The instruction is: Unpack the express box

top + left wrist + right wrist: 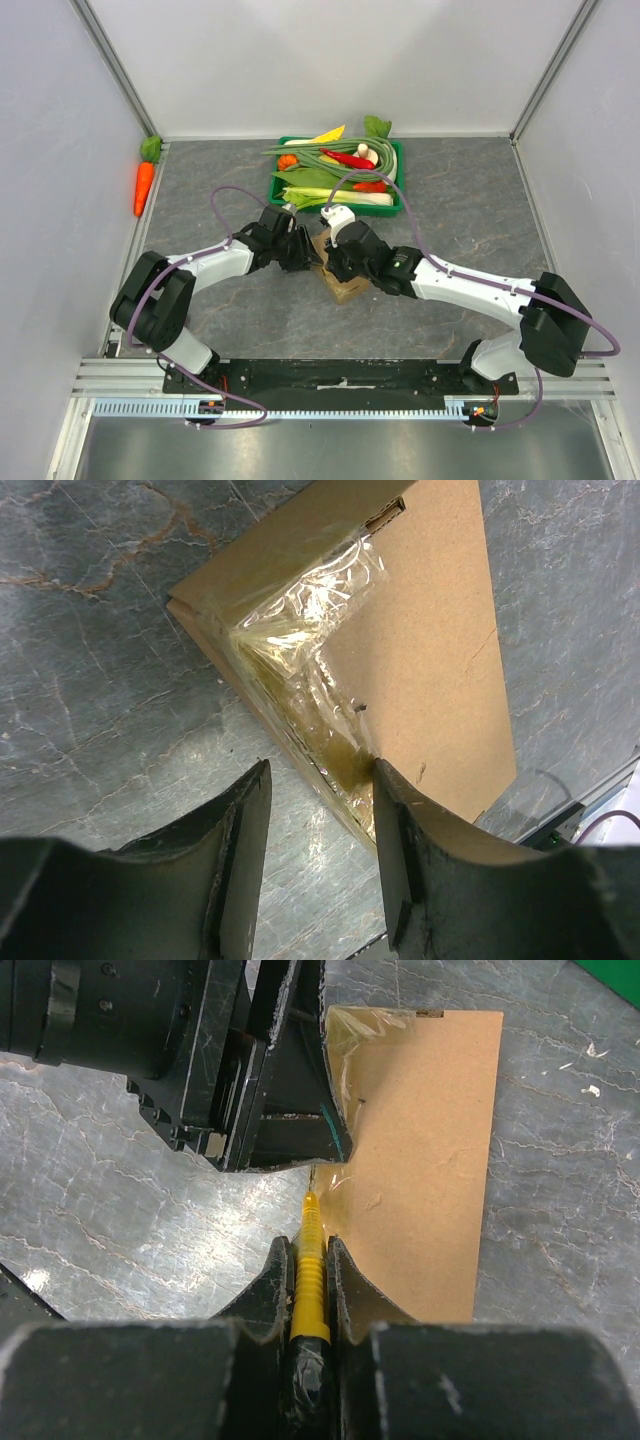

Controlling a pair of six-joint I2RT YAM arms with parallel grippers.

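The express box point(345, 285) lies on the table point(200, 200). Left fingers point(410, 880), half open, straddle its taped edge, apparently to steady it; right fingers point(360, 1295) clamp a yellow cutter point(310, 1270) at the seam.

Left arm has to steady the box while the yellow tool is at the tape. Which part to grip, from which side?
Probably across its short width, from straight above, at the taped end. The box lies flat with two straight parallel long sides for the fingers. The left gripper straddles only one edge; stay off the yellow tool's tip.
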